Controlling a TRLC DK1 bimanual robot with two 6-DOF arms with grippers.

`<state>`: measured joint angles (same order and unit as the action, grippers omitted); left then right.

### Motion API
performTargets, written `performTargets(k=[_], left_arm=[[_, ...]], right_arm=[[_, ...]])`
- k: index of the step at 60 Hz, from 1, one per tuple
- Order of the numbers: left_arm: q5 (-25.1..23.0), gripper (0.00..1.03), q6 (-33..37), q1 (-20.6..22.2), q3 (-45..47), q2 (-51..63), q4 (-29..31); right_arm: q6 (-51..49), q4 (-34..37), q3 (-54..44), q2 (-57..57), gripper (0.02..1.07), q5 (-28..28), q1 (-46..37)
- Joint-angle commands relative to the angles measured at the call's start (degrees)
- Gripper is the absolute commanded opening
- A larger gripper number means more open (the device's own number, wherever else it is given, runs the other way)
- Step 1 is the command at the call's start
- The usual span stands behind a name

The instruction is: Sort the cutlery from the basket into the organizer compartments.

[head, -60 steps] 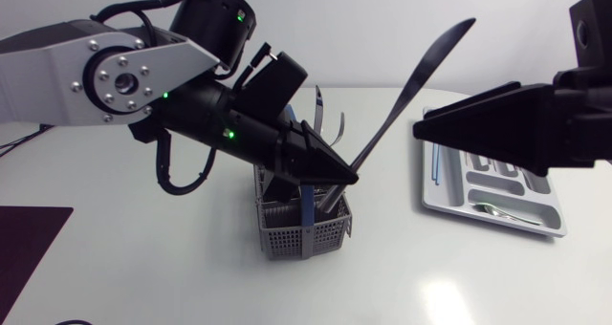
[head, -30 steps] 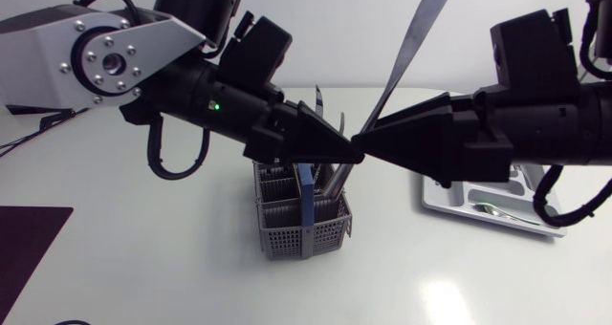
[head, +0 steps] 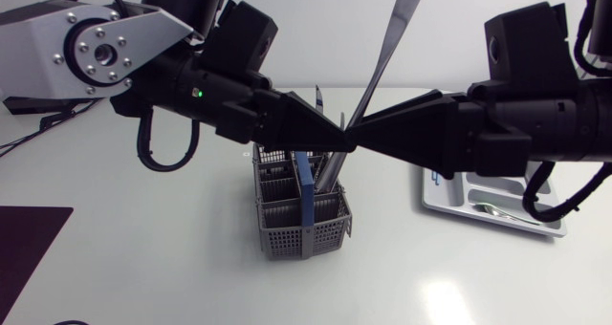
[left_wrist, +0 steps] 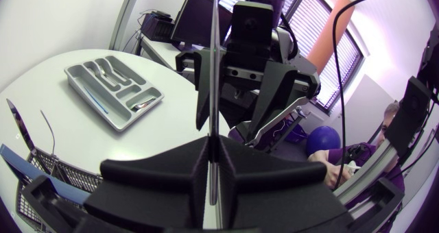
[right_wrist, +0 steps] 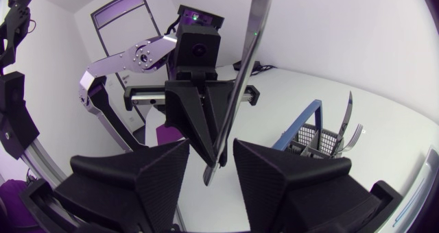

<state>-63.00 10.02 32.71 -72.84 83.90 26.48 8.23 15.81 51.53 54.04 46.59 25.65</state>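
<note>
The left claw (head: pixel 335 145) pinches what seems to be a knife (head: pixel 387 38), raised above the basket (head: pixel 306 237). The right claw (right_wrist: pixel 211 154), spread around it, should close squarely before the left lets go.

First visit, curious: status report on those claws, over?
Left claw shut on utensil. Right claw open around it, above basket. No obstruction seen.

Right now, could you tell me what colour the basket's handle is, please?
Blue; the handle shows best in the head view, against the grey basket.
</note>
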Motion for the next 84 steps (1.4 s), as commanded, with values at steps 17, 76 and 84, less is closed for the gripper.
performTargets(k=[17, 76, 84], left_arm=[[-1.68, 0.03, -1.06, -0.28, -1.87, -0.49, 0.59], [-1.68, 0.03, -0.88, 0.43, -1.69, -1.02, 0.94], [-1.6, 0.21, -1.23, -0.37, -2.4, -1.02, 0.68]], right_arm=[[3.37, -2.72, -0.29, 1.33, 0.34, 1.31, -1.04], [6.36, -5.88, 0.94, 1.95, 0.08, 1.66, -2.27], [6.36, -5.79, 0.5, 1.59, 0.08, 1.66, -2.09]])
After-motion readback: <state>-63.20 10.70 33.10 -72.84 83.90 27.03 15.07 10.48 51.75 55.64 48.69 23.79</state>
